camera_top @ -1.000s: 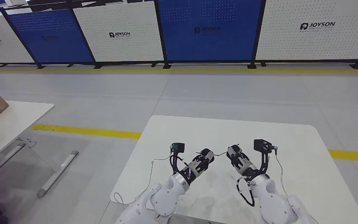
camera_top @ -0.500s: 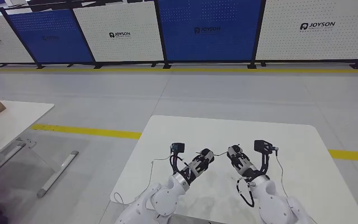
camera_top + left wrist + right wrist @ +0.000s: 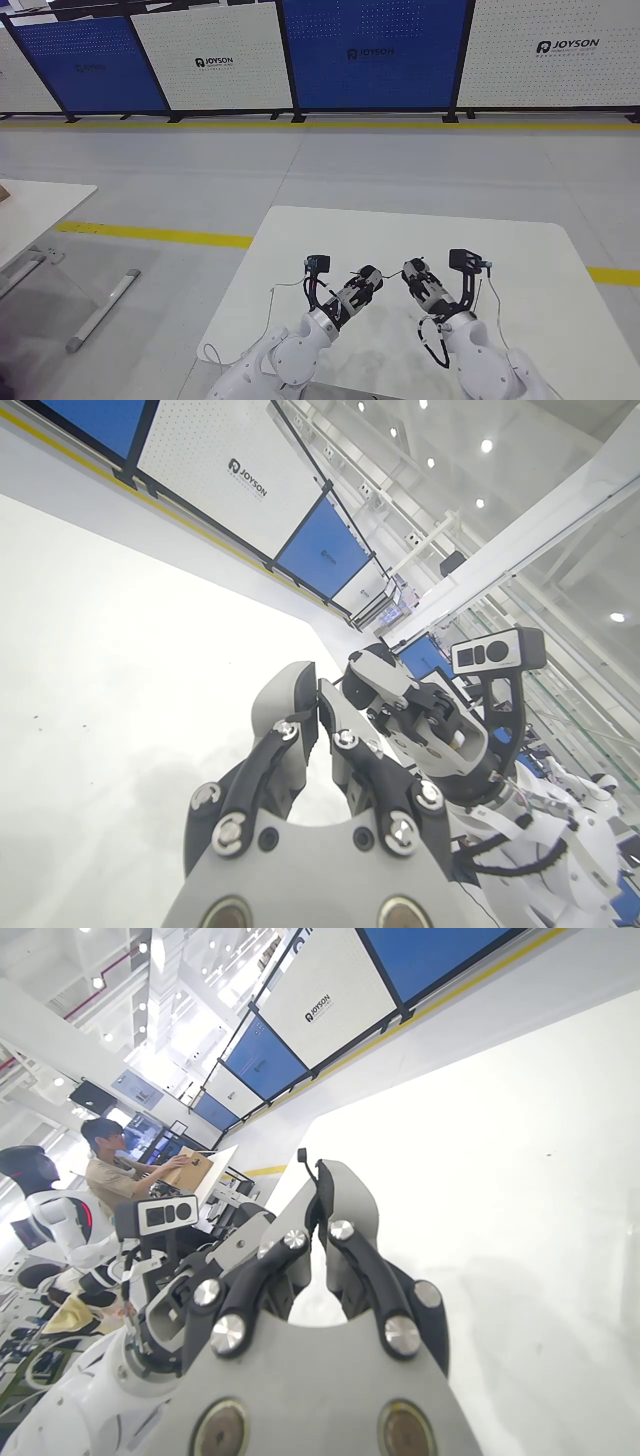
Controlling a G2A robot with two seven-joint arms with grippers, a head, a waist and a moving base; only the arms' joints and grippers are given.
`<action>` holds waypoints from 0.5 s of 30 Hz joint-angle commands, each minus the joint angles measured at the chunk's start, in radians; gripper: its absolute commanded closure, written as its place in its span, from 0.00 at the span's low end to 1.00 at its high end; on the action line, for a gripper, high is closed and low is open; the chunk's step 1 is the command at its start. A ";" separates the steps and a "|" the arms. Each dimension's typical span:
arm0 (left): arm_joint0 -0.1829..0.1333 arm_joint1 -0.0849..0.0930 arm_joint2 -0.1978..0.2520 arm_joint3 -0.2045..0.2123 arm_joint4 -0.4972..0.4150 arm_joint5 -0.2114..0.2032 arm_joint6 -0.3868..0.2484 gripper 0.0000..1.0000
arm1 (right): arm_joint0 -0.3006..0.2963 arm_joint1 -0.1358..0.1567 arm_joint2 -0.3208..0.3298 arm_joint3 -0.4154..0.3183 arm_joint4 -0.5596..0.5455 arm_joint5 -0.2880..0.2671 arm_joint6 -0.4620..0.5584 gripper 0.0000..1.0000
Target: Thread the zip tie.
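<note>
The black zip tie (image 3: 302, 1156) hangs above the white table (image 3: 330, 230), held between the two arms well in from the table's near edge. In the top view its long axis (image 3: 390, 273) runs roughly crosswise, from one gripper to the other. The right gripper (image 3: 319, 1174) is closed on the strap, and the square head sticks out just past its fingertips, pointing away from the wrist. The left gripper (image 3: 318, 699) sits just beside it, fingers pressed nearly together on a thin dark strip — a short end of it juts sideways from between the pads. The two grippers' tips are close but apart.
</note>
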 commanded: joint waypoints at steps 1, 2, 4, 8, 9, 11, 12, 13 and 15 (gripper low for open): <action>0.000 0.000 0.000 0.000 0.000 0.000 0.000 1.00 | -0.002 -0.002 0.002 0.004 0.018 -0.003 -0.006 1.00; 0.000 0.000 0.000 0.000 0.000 0.000 0.000 1.00 | -0.002 -0.003 0.002 0.007 0.022 -0.005 -0.008 1.00; 0.000 0.000 0.000 0.000 0.000 0.000 0.000 1.00 | -0.001 -0.004 0.001 0.013 0.024 -0.008 -0.009 1.00; 0.003 -0.003 0.000 0.001 -0.029 0.009 0.007 1.00 | 0.001 -0.006 -0.005 0.016 0.012 -0.012 -0.008 1.00; 0.003 -0.004 -0.001 0.001 -0.045 0.016 0.013 1.00 | 0.001 -0.006 -0.005 0.015 0.007 -0.012 -0.010 1.00; 0.004 -0.008 -0.002 0.003 -0.083 0.026 0.026 1.00 | 0.000 -0.007 -0.006 0.012 -0.008 -0.012 -0.017 1.00; 0.004 -0.010 -0.003 0.005 -0.100 0.029 0.029 1.00 | -0.001 -0.007 -0.006 0.010 -0.011 -0.013 -0.020 1.00; 0.003 -0.011 -0.003 0.007 -0.110 0.031 0.030 1.00 | -0.002 -0.007 -0.006 0.008 -0.013 -0.014 -0.022 1.00; 0.002 -0.012 -0.004 0.010 -0.135 0.030 0.023 1.00 | -0.002 -0.008 -0.005 0.006 -0.023 -0.021 -0.027 1.00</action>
